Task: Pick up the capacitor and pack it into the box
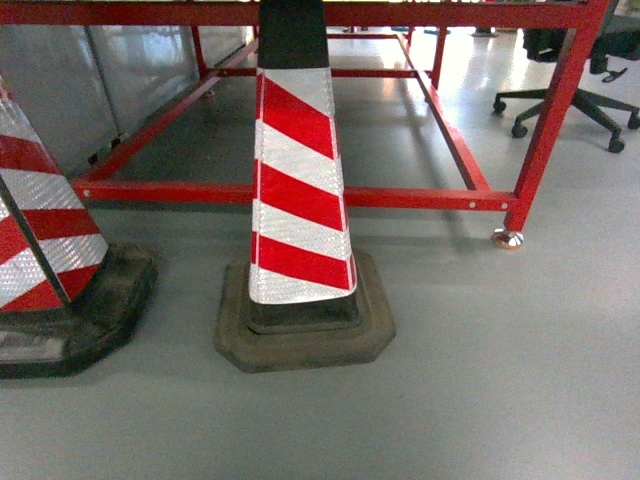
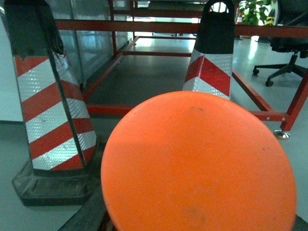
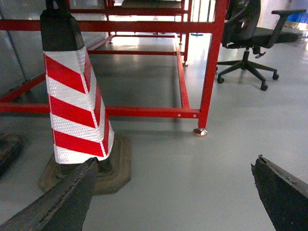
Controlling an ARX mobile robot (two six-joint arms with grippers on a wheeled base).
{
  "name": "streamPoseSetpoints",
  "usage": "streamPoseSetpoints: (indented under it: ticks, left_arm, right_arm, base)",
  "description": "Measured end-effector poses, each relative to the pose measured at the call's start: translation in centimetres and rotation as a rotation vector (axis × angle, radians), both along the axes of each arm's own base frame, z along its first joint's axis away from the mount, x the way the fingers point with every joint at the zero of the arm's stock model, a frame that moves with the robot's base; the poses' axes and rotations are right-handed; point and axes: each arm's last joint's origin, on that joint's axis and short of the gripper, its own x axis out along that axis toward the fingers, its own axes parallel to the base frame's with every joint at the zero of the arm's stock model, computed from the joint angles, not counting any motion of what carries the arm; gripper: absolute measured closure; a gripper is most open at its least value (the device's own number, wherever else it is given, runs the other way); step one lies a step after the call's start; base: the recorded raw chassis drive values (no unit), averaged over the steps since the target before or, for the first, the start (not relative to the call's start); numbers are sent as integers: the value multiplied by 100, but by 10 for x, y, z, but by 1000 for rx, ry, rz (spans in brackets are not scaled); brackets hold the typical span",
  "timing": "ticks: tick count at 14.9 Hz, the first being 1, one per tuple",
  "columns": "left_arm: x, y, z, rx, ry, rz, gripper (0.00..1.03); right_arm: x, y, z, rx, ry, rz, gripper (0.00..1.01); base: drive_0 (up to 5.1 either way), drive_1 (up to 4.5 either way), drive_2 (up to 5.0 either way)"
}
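Observation:
The capacitor is in my left gripper; the box does not appear in any view. In the right wrist view my right gripper (image 3: 175,163) stands open over bare grey floor, its two dark worn fingers (image 3: 67,199) far apart with nothing between them. The left wrist view is mostly filled by the capacitor, a large round orange disc (image 2: 199,163) close to the camera. A dark bar (image 2: 89,211) shows at its lower left; it may be part of my left gripper, whose jaws are hidden by the disc. No gripper appears in the head view.
Two red-and-white striped traffic cones on black rubber bases stand on the floor, one in the middle (image 1: 297,180) and one at the left (image 1: 45,240). Behind them runs a red metal frame (image 1: 400,197) with a foot (image 1: 507,238). A black office chair (image 3: 250,36) stands at the back right.

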Motion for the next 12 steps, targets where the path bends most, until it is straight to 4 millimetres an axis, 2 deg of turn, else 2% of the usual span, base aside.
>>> streamPoseSetpoints:
  ticks: [2,12]
  left_arm:
    - [0,0,0,0,0,-1,59]
    - [0,0,0,0,3,0,59]
  right_arm:
    - [0,0,0,0,-1,0,3]
    - [0,0,0,0,4,0,3]
  base:
    - [10,436,-415]
    - [0,0,0]
